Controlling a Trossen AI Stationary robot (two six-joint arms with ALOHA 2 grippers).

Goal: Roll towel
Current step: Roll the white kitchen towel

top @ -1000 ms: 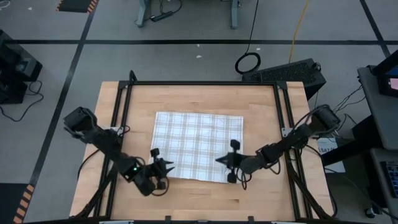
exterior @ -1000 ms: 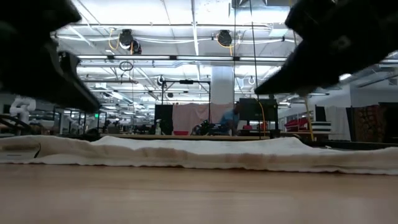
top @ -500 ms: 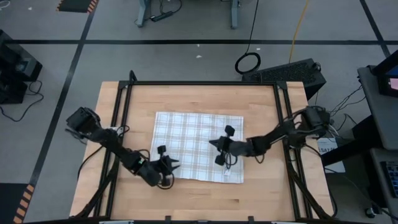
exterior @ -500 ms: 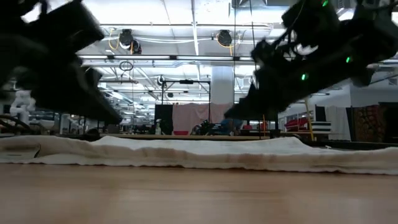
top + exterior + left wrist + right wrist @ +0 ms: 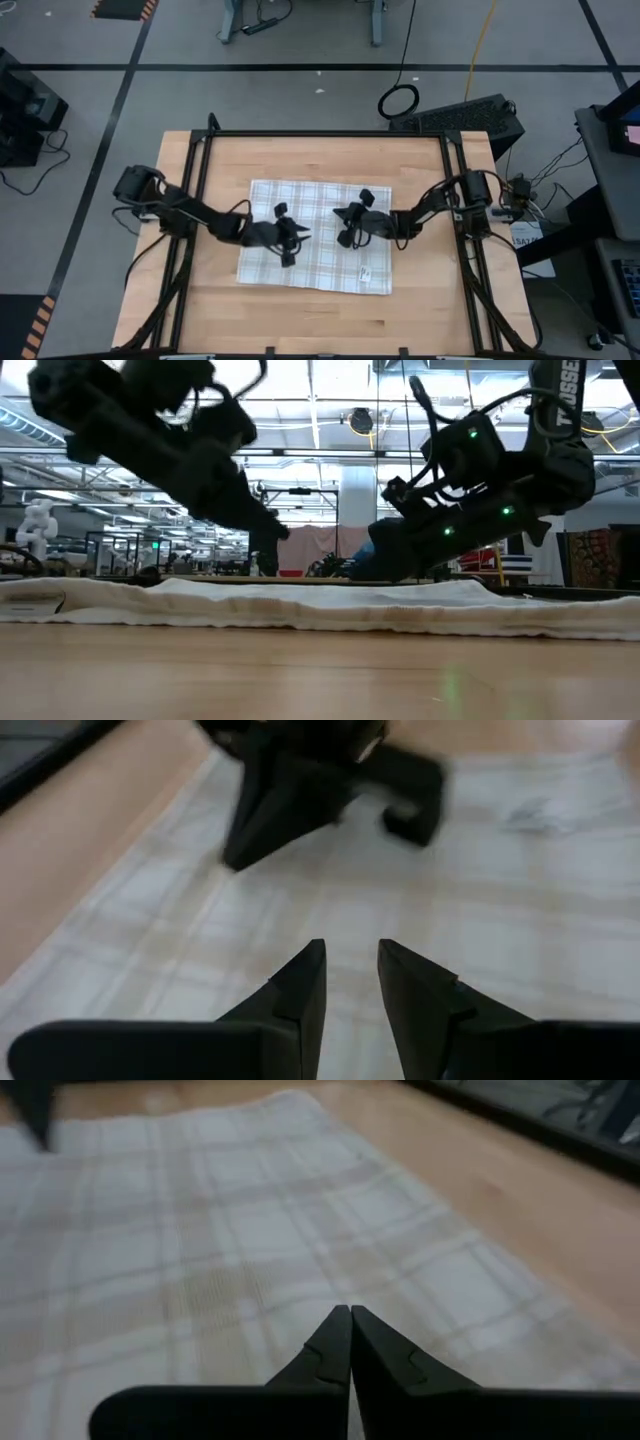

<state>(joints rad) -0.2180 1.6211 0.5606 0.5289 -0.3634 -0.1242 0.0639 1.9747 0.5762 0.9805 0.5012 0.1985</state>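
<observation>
Towel (image 5: 318, 237) is the landmark: it lies spread flat on the wooden table (image 5: 420, 310), unrolled, with its small white tag (image 5: 366, 274) near the front edge; no fold or roll has been started anywhere along it, so I judge the task to be at its very beginning.

Left gripper (image 5: 298, 238) hovers over the towel's middle, reaching in from the towel's left side; its fingers (image 5: 296, 990) stand a narrow gap apart with nothing between them, only plaid cloth beneath. Right gripper (image 5: 338, 212) hangs over the towel's middle too, coming in from the towel's right side, tips pointing toward the other arm; its fingers (image 5: 335, 1338) are pressed together, clenched on nothing.

Both grippers sit near each other above the towel's centre, and that closeness is the first risk: a careless inward move could knock the tips together. Second risk: the cloth is thin and lies slack, with slight ripples visible in the low view; a pinch taken at the middle rather than at an edge would likely bunch it into a heap instead of a neat roll. Third: with the right fingers closed, it can only push, and a push may drag the whole towel across the table rather than turn its edge over.
</observation>
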